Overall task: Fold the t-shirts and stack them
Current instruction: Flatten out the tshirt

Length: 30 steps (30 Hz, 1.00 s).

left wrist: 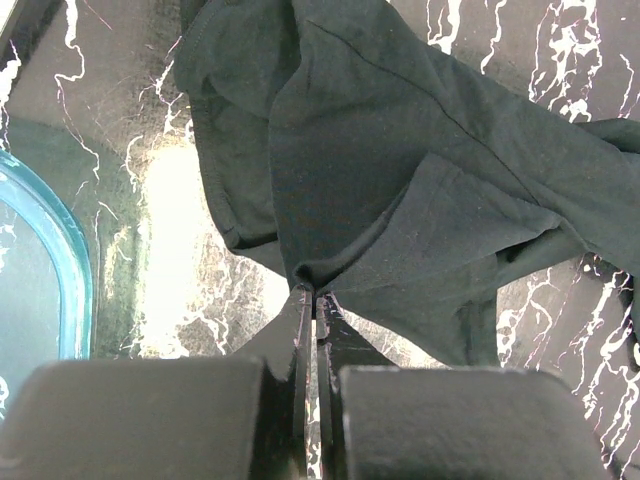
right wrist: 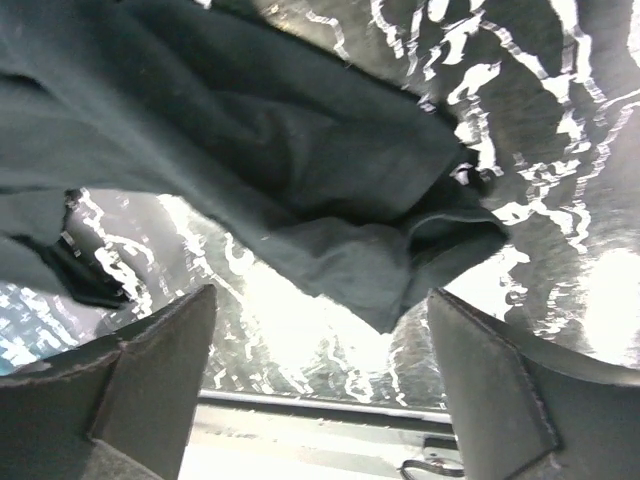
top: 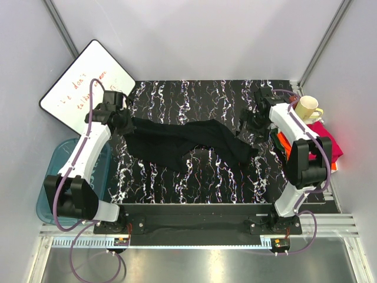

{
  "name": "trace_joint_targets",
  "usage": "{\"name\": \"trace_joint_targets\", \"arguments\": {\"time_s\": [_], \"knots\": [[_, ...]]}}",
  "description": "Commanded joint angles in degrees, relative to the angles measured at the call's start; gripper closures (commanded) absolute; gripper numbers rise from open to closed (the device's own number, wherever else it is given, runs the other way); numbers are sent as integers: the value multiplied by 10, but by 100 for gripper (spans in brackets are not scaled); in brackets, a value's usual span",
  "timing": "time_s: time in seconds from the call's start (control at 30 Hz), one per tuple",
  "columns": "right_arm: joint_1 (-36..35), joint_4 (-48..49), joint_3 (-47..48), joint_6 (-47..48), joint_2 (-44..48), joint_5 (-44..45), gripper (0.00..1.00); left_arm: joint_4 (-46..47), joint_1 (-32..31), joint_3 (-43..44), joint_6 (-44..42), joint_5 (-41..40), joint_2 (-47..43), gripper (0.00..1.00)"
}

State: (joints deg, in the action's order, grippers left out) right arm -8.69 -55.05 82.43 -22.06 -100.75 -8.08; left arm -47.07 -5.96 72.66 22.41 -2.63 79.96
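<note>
The black t-shirt (top: 188,140) lies crumpled in a long band across the marbled table. My left gripper (top: 126,122) is at its left end and is shut on a pinch of the shirt's edge, as the left wrist view (left wrist: 312,292) shows, with the shirt (left wrist: 400,150) spreading away from the jaws. My right gripper (top: 257,117) is open and empty, just behind the shirt's right end; in the right wrist view (right wrist: 320,370) a corner of the shirt (right wrist: 350,270) lies beyond the wide-apart fingers. The magenta-pink t-shirt (top: 327,140) with an orange piece (top: 284,142) sits at the right edge.
A cream mug (top: 307,108) stands beyond the pink pile behind the right arm. A whiteboard (top: 82,82) leans at the back left. A teal bin (top: 52,177) sits off the table's left edge, also in the left wrist view (left wrist: 40,280).
</note>
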Motion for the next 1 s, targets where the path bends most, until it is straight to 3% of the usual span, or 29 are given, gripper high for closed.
{"name": "trace_joint_targets", "arguments": {"time_s": [0.0, 0.2, 0.37, 0.4, 0.47, 0.5, 0.63, 0.7, 0.97], "knots": [[-3, -2, -16, 7, 23, -66, 9, 13, -1, 27, -10, -16, -4, 100], [-30, 3, -61, 19, 3, -57, 9, 13, -1, 27, -12, -8, 9, 100], [-54, 15, -69, 21, -29, -27, 15, 15, -1, 29, -16, -7, 12, 100], [-55, 17, -68, 22, -35, -20, 21, 15, -1, 30, -16, -6, 14, 100], [-60, 27, -66, 24, -47, -13, 46, 14, -1, 31, -18, -7, 14, 100], [-61, 32, -66, 26, -51, -12, 63, 14, -1, 32, -18, -6, 14, 100], [-63, 39, -47, 39, -51, 12, 96, 15, -1, 35, -23, -10, 13, 100], [-63, 38, -28, 40, -31, 28, 100, 13, -1, 37, -25, -14, 14, 100], [-58, 36, 63, 39, 39, 123, 100, 13, -1, 42, -28, -18, 20, 100]]}}
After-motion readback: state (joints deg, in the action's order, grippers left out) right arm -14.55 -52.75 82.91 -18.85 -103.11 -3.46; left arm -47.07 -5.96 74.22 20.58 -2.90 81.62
